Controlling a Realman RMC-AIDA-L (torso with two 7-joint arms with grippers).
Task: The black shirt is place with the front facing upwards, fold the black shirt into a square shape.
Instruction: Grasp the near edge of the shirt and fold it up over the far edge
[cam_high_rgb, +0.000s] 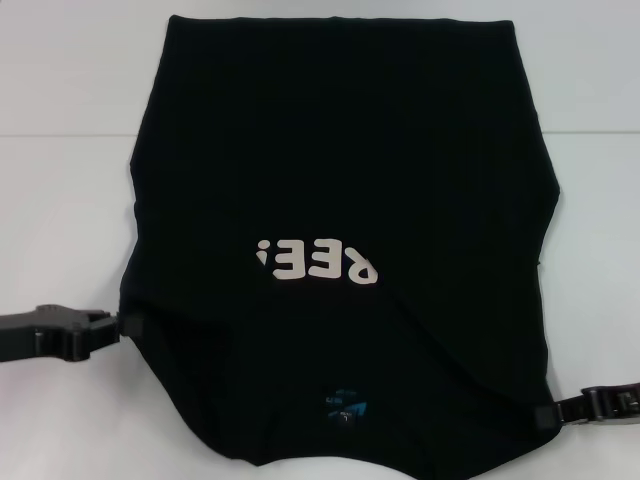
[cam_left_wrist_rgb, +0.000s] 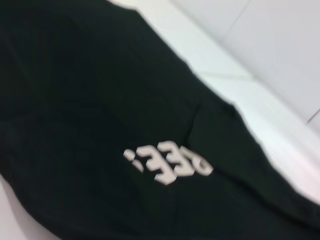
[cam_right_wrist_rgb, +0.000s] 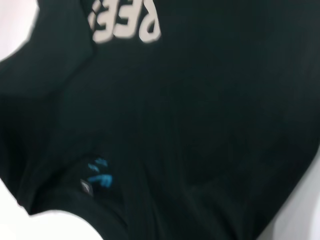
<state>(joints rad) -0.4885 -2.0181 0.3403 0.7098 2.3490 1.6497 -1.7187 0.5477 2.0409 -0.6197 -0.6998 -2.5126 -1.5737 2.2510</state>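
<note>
Soft black shirt (cam_high_rgb: 340, 180) roughly rectangular; left gripper (cam_high_rgb: 122, 327), right gripper (cam_high_rgb: 548, 413) fingers pinching edges.

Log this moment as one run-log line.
black shirt: flat on white table, sleeves folded in, lettering up | left gripper: at shirt's left edge | right gripper: at near-right edge | fold incomplete

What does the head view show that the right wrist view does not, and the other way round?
Only the head view shows both grippers: the left gripper at the black shirt's left edge, the right gripper at its near right edge, plus the whole shirt outline on the white table. The right wrist view adds nothing of its own. Both show the pale lettering and the blue neck label.
</note>
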